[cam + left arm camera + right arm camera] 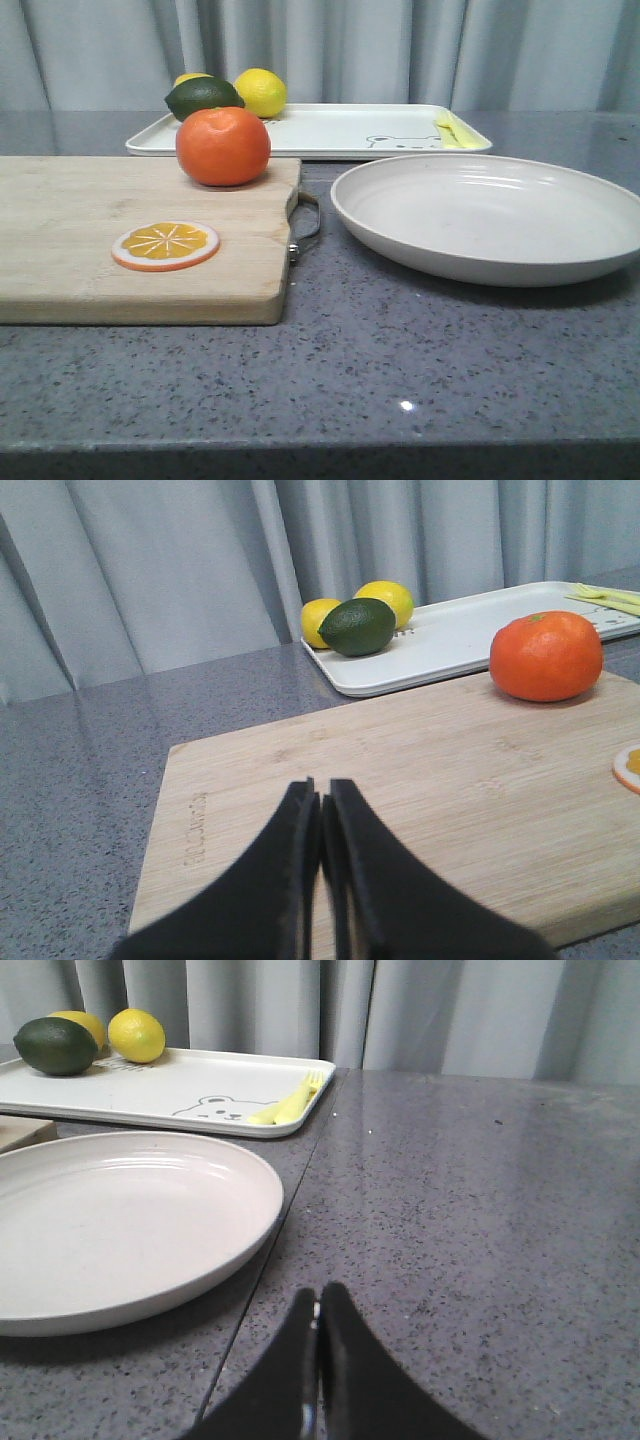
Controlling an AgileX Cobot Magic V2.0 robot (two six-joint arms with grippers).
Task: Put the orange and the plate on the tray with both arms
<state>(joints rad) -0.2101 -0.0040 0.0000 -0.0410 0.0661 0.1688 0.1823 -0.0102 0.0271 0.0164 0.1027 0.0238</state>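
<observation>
Nothing is being gripped as both claws, left claw (320, 805) and right claw (318, 1310), are sitting clenched and empty, orange (223, 146) resting on the cutting board (90, 240), plate (490, 215) at 6 o'clock of the tray (330, 130), so opening and reaching come next.
</observation>
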